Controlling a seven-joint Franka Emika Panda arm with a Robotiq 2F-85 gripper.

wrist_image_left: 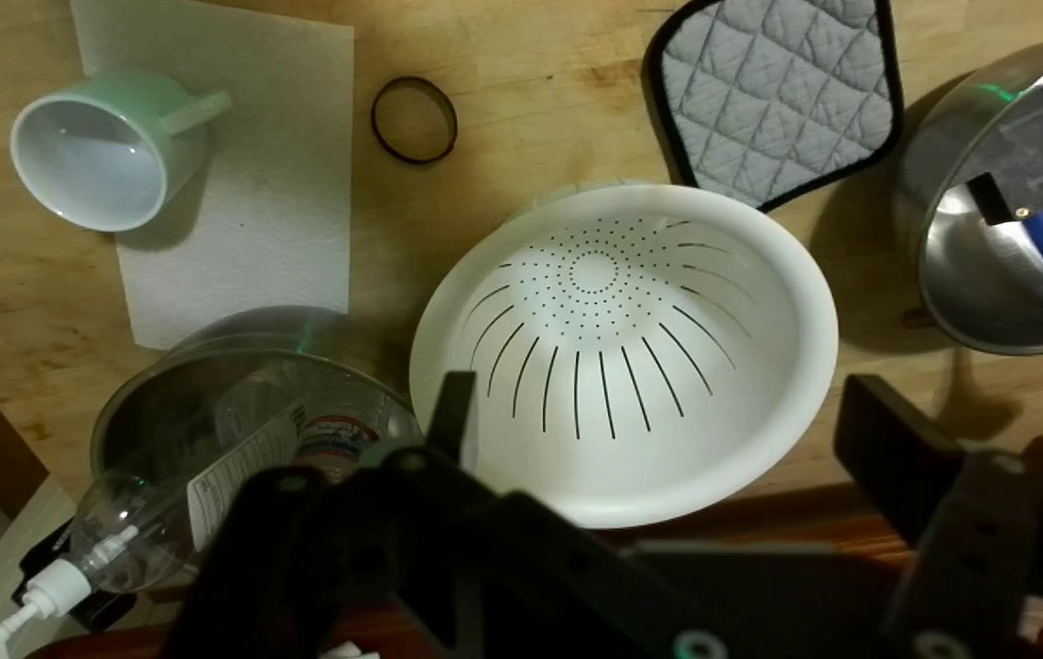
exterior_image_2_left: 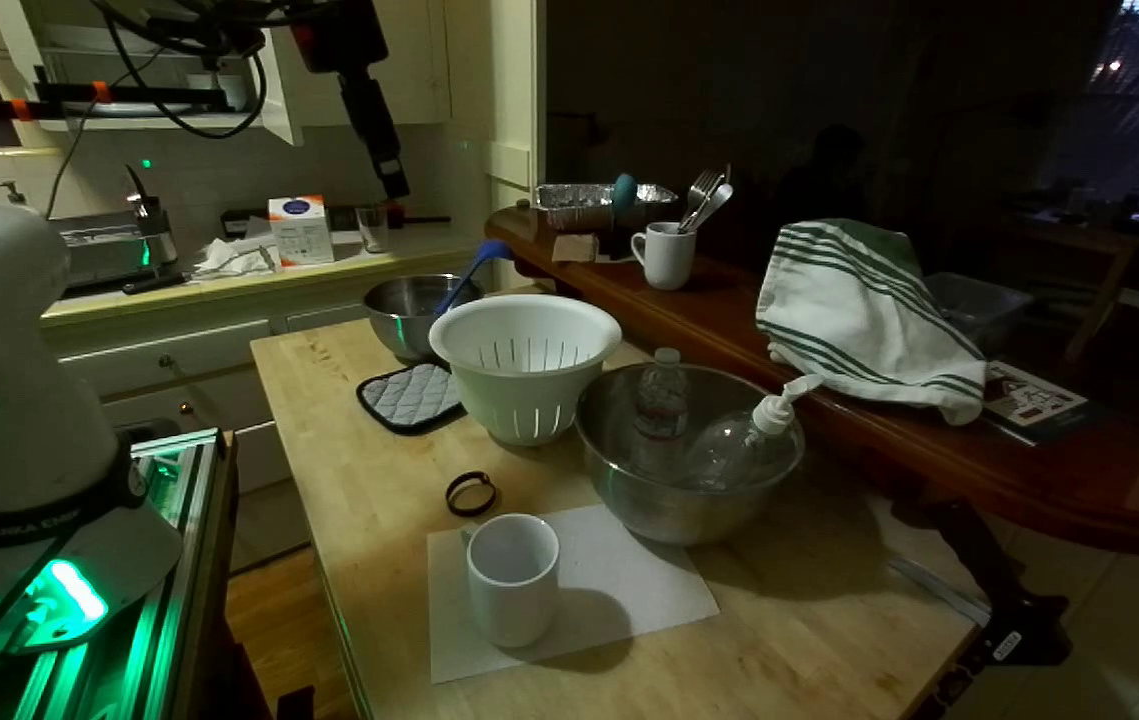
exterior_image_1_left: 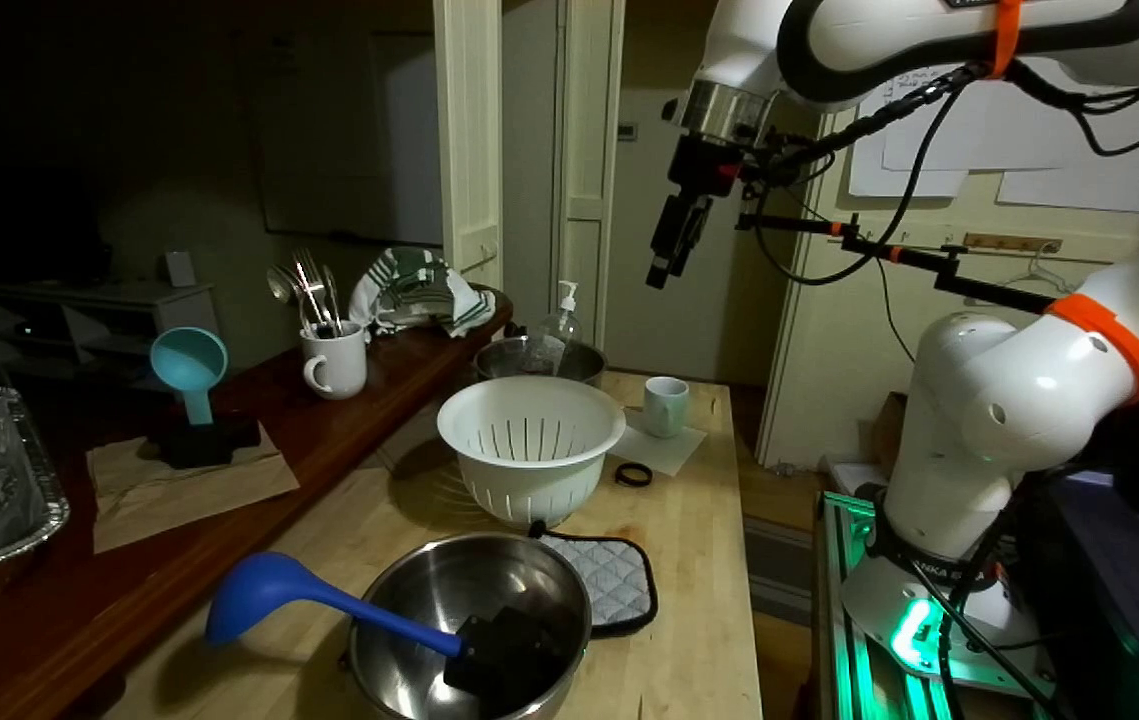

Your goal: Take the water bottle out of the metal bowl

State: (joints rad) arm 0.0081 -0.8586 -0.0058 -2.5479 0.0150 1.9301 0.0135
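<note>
The water bottle [exterior_image_2_left: 662, 405], small, clear and slim, stands roughly upright in a metal bowl [exterior_image_2_left: 679, 520] in an exterior view. In the wrist view, its red and blue label [wrist_image_left: 335, 437] shows inside that bowl [wrist_image_left: 255, 328], partly hidden by my left finger. In an exterior view the same bowl [exterior_image_1_left: 584, 362] is partly behind the strainer, and I cannot make out the water bottle there. A clear pump bottle [exterior_image_2_left: 777, 408] leans in the same bowl. My gripper [wrist_image_left: 672, 426] is open and empty, high above the white strainer bowl [wrist_image_left: 631, 467], apart from everything.
A second metal bowl [exterior_image_1_left: 469, 560] holds a blue ladle [exterior_image_1_left: 269, 590]. A grey pot holder [exterior_image_1_left: 614, 580], black ring [exterior_image_1_left: 633, 474] and pale mug [exterior_image_2_left: 514, 580] on paper lie on the table. A raised wooden counter bears a utensil mug [exterior_image_2_left: 669, 258] and striped towel [exterior_image_2_left: 859, 310].
</note>
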